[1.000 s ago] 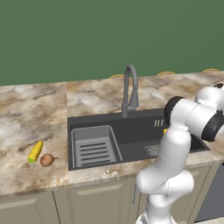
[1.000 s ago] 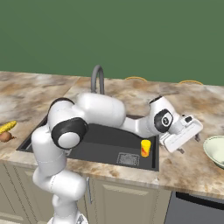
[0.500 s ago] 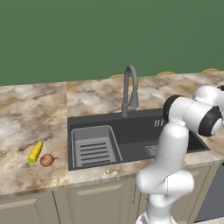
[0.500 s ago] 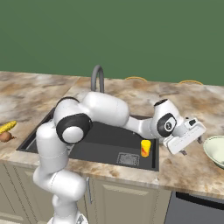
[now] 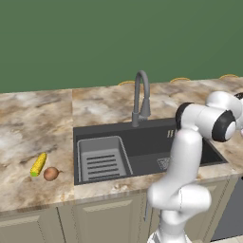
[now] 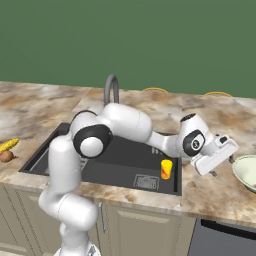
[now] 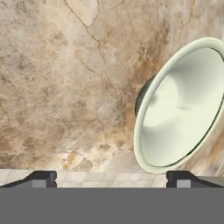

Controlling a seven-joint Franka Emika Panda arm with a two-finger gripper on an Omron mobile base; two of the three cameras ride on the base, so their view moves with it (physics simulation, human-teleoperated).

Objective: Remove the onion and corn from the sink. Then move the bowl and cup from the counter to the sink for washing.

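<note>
Claw (image 6: 222, 156) spread wide and empty over the counter (image 6: 210, 186) beside the bowl (image 6: 246, 173), lined up to take it; cup (image 6: 166, 169) already in the sink (image 6: 60, 138)

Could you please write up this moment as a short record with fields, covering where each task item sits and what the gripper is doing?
onion: on the counter left of the sink, beside the corn
corn: on the counter, next to the onion
cup: upright inside the sink, near its front right corner
bowl: on the counter right of the sink, not yet moved
gripper: above the counter beside the bowl, jaws wide open, holding nothing
remaining: bowl into the sink
</note>
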